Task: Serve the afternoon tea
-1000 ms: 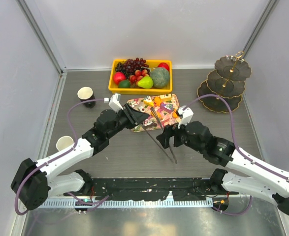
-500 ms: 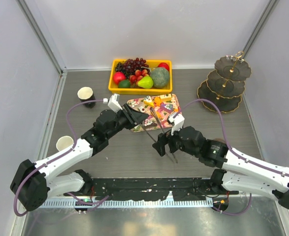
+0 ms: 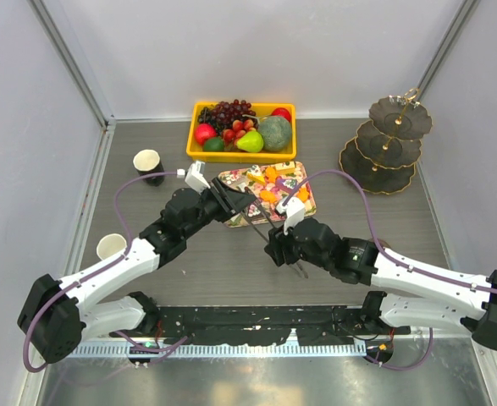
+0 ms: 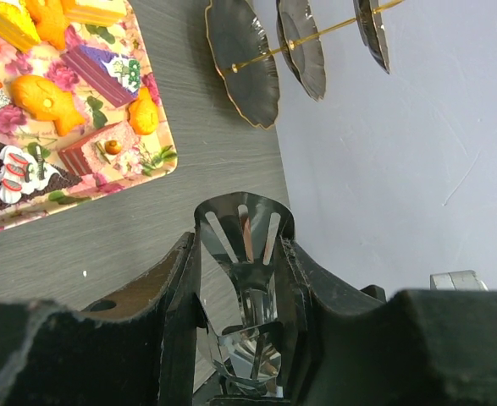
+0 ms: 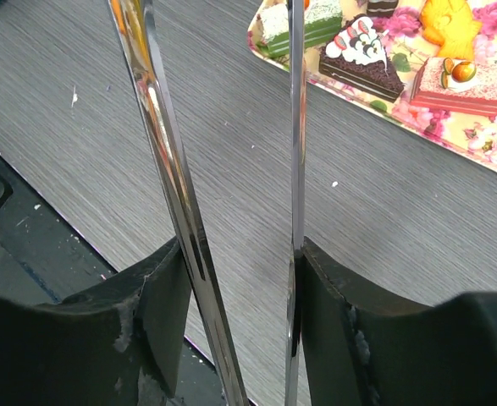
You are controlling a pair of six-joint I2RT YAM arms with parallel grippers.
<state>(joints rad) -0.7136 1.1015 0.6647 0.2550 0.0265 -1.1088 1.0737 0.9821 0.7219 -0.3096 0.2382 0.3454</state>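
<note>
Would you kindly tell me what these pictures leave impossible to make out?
- Tongs: right wrist view, both ends cut off by the top and bottom edges.
- Black cup and light-blue cup contents: top view, too small.
- Floral tray: left wrist view, mostly cut off by the left and top edges.
- Three-tier stand: left wrist view, its top cut off by the top edge.

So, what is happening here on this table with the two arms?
Both arms work with the same pair of metal tongs. The left gripper is closed on their slotted part. The right gripper is closing on their long legs, which point toward the flowered tray. The cakes and pastries lie on that tray, and none looks lifted yet. The tiered stand at the far right carries nothing. The black cup and the pale cup wait at the left.
</note>
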